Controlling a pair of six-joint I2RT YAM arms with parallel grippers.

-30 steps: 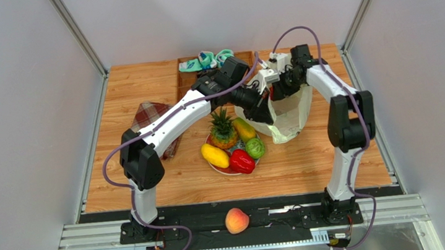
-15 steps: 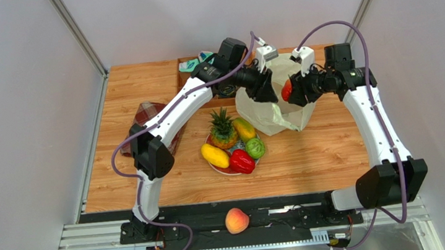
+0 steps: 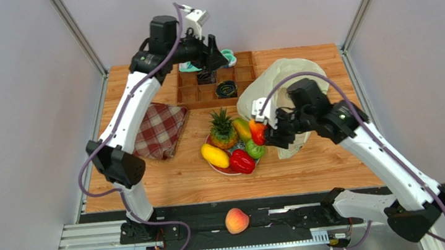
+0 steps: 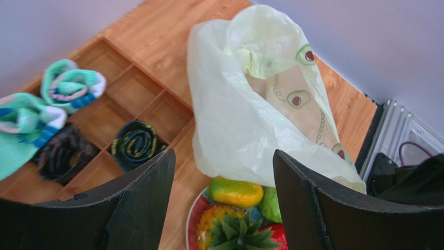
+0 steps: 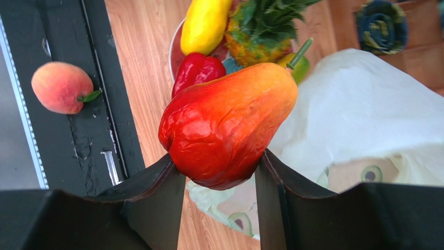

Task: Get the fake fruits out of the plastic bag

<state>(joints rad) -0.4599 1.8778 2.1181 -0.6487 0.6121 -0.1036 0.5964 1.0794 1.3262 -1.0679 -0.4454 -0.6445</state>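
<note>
Left gripper [image 4: 223,156], now open, has released the bag [image 4: 234,104]; right gripper [image 5: 219,164], clamping the red fruit [image 5: 224,120], has brought it out, ready for placing.

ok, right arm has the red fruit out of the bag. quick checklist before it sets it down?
1. Right gripper grip on the red-orange fruit: ok, squeezed between both fingers.
2. Fruit clear of the plastic bag: ok, held beside it, near the plate.
3. Free spot on the plate: cannot tell; pineapple, mango, red pepper and green piece crowd it.
4. Left gripper out of the way: ok, open, empty, raised over the divided tray.
5. Bag empty: cannot tell, its folds hide the inside.
</note>
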